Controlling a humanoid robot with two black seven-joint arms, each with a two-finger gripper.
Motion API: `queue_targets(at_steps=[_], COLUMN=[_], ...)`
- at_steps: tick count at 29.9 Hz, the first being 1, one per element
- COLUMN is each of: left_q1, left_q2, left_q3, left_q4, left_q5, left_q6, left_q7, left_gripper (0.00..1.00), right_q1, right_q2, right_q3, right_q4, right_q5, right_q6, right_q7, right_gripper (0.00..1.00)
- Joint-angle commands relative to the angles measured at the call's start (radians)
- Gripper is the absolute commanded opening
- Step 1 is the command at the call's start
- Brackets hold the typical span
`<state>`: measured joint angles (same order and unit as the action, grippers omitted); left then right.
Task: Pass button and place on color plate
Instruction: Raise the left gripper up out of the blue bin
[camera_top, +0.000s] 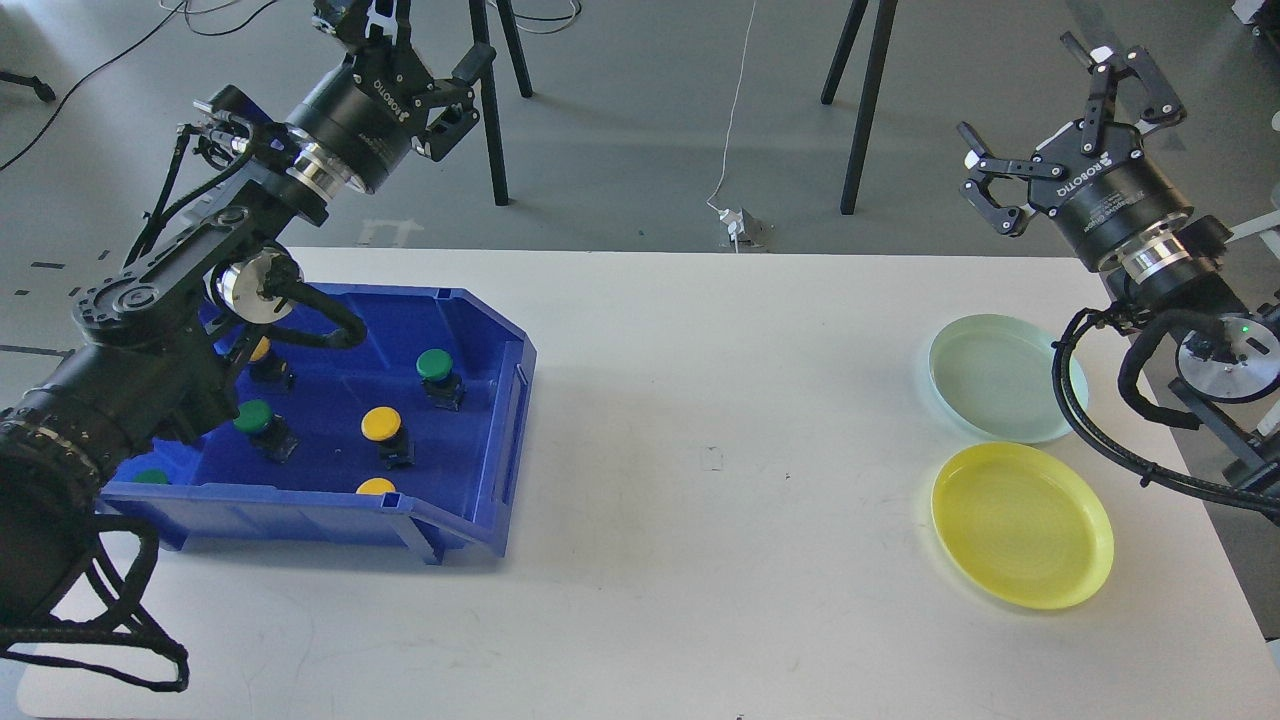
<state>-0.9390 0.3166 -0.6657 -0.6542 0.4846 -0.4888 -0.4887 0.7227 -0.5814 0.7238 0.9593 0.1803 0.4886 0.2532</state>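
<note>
I see white table (700, 480), black tripod legs (860, 110), white cable (735, 110) to plug (745, 228) on grey floor (640, 150)

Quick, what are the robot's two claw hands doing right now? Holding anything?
Left gripper: open, holding nothing, raised behind the blue plastic bin.
Right gripper: open, holding nothing, raised above the table.

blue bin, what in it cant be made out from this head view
- Yellow button at the back of the blue bin: mostly hidden behind the left arm.
- Green button at the front left: only a sliver of cap shows, the bin's front wall covers the rest.
- Yellow button at the front: the bin's front wall hides its body.
- Whether more buttons lie under the arm: cannot tell.
</note>
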Motion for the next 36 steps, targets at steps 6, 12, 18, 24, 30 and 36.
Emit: queue_targets(at_steps=[6,12,18,24,30,36], left_q1=[-0.017,0.023,0.128,0.111,-0.061,-0.245], left_q2=[0.01,0.002,0.016,0.263,0.551,0.687], left_q3=[-0.02,-0.1,-0.184,-0.062,0.194,0.509], left_q4=[0.007,-0.053,-0.274,-0.485,-0.639,-0.7], left_q5=[-0.027,-0.198,-0.186,0.116,0.53,0.94], left_q6=[0.0,0.0,0.0,0.0,0.0,0.0], left_q7=[0.0,0.0,0.0,0.0,0.0,0.0], left_gripper=[1.0,1.0,1.0,1.0,1.0,0.99], right_q1=[0.001,0.006,0.009,0.006,0.0,-0.014], right_q2=[0.0,0.0,-0.005,-0.003,0.0,0.005], right_q3=[0.0,0.0,-0.001,0.0,-0.001,0.005], right_q4=[-0.001,0.001,-0.001,-0.002,-0.007,-0.027], right_q5=[0.001,0.001,0.001,0.001,0.001,0.001], right_q6=[0.0,0.0,0.0,0.0,0.0,0.0], right_q7=[0.0,0.0,0.0,0.001,0.006,0.008], right_gripper=[0.99,0.99,0.99,0.99,0.99,0.99])
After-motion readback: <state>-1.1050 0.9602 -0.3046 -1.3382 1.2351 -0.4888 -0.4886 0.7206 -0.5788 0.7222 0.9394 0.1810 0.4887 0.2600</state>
